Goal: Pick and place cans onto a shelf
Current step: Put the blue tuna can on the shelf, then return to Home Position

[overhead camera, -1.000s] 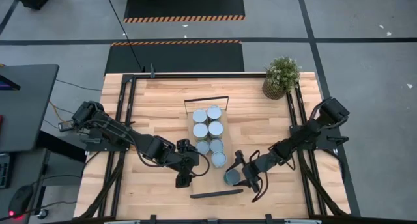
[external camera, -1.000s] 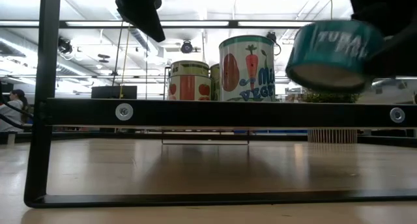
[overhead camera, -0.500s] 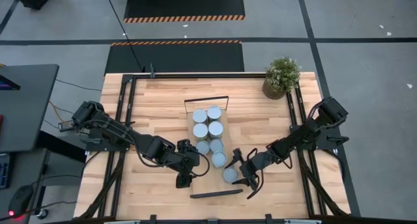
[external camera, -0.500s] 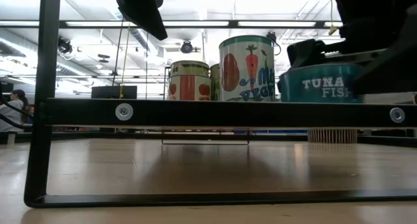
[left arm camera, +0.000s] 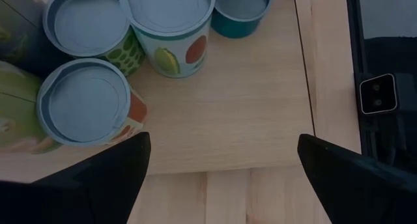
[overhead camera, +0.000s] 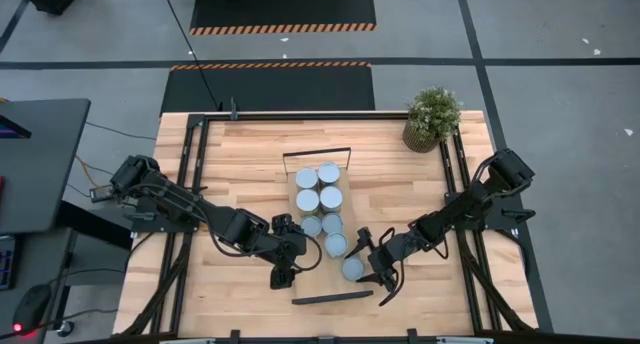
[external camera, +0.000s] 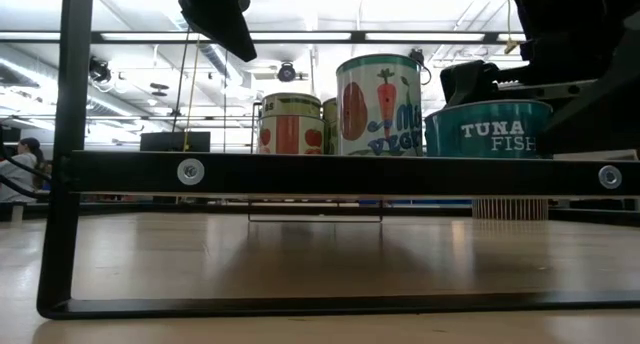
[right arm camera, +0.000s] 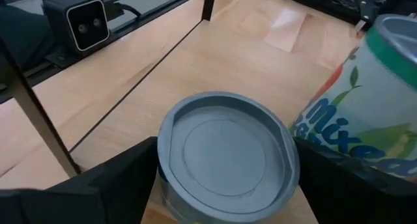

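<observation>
Several cans stand in two rows on the shelf (overhead camera: pixel 342 209), a narrow light-wood board with a black frame at each short end. A low teal can (overhead camera: pixel 352 268) marked TUNA FISH (external camera: pixel 490 129) stands upright at the row's near end, beside a taller mixed-vegetable can (right arm camera: pixel 365 113). My right gripper (right arm camera: pixel 225 155) is open, one finger on each side of the teal can (right arm camera: pixel 225 152). My left gripper (left arm camera: pixel 221 185) hangs open over the shelf's bare near end, to the left of the cans (left arm camera: pixel 85 100), and shows at the top of the low view (external camera: pixel 215 14).
A potted plant (overhead camera: pixel 432 117) stands at the table's far right corner. Black rails (overhead camera: pixel 190 184) run along the table's left and right sides. The shelf's near black frame (external camera: pixel 350 172) crosses the low view. Bare planks lie on both sides of the shelf.
My right gripper has brought the teal can down from a tilted, lifted hold and stood it level on the shelf's near end beside the other cans. It has then opened off the can. My left arm has kept still.
</observation>
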You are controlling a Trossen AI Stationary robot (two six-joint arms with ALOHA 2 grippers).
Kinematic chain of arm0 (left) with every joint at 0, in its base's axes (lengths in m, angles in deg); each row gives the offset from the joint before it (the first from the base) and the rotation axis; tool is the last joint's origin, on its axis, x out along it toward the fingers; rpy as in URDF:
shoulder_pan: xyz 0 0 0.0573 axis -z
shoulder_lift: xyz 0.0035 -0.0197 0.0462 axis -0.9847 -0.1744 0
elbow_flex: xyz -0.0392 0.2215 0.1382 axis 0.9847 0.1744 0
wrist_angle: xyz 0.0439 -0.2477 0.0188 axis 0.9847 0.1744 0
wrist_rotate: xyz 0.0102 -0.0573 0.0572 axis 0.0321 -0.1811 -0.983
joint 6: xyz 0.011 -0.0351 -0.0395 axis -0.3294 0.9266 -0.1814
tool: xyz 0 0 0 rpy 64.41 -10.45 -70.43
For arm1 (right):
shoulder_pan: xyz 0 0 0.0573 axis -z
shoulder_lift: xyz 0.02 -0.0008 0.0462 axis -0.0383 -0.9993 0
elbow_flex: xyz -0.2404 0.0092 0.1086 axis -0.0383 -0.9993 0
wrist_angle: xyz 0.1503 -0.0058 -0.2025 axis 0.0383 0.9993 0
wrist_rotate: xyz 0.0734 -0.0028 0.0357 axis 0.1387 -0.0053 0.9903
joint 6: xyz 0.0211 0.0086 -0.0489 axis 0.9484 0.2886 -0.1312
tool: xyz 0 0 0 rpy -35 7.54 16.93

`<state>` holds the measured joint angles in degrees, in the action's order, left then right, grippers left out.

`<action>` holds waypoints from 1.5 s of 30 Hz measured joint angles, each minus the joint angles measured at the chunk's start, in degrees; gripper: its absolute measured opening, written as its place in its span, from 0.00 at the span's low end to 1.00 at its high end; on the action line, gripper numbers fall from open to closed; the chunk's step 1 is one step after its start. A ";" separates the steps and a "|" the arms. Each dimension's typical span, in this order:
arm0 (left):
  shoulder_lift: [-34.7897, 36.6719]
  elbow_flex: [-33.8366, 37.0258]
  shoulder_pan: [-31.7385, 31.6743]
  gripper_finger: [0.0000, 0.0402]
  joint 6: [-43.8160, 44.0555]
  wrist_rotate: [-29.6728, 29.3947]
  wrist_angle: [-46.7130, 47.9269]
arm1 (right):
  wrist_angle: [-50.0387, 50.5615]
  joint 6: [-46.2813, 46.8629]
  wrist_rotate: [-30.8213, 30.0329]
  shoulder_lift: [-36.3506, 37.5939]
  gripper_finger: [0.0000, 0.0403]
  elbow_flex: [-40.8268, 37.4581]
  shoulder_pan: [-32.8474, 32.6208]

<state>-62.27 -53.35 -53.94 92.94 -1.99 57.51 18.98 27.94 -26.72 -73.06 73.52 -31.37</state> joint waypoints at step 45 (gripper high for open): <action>0.00 0.00 0.63 0.98 1.03 -0.13 -0.33 | 15.01 -0.42 -10.88 9.17 0.87 -0.02 -1.42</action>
<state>-62.27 -53.35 -53.30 93.97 -2.12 57.18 33.99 27.52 -37.60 -63.89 73.50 -32.79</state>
